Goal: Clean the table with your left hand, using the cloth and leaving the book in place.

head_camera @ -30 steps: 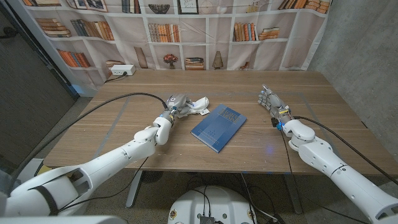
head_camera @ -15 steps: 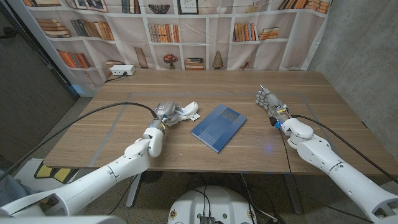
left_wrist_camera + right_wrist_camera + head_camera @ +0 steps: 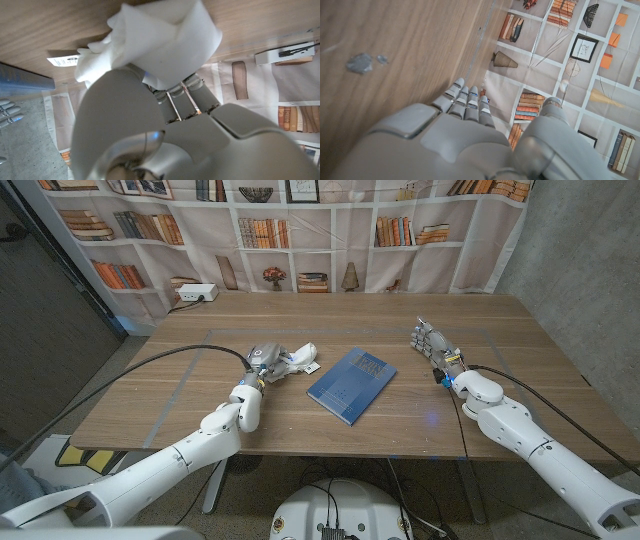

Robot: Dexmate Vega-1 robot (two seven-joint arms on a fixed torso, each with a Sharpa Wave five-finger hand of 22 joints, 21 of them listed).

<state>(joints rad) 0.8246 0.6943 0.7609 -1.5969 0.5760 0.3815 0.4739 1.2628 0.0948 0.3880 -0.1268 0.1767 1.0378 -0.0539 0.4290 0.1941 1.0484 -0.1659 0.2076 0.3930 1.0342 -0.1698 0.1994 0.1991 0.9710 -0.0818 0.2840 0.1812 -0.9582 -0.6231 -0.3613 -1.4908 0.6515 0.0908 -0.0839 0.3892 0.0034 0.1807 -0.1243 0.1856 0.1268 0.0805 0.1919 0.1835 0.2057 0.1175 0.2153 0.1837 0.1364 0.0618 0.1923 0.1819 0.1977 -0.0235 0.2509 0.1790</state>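
White cloth (image 3: pixel 303 358) is bunched under the left robot hand (image 3: pixel 268 361), whose fingers curl over it and hold it against the wooden tabletop (image 3: pixel 200 395). In the left wrist view the cloth (image 3: pixel 165 42) rises past the fingers, with a small label (image 3: pixel 63 60) whose print is too small to read. The blue book (image 3: pixel 351 384) lies just beside the cloth, toward the table's middle; its cover text is illegible. The right robot hand (image 3: pixel 432 342) rests well apart, fingers extended, holding nothing.
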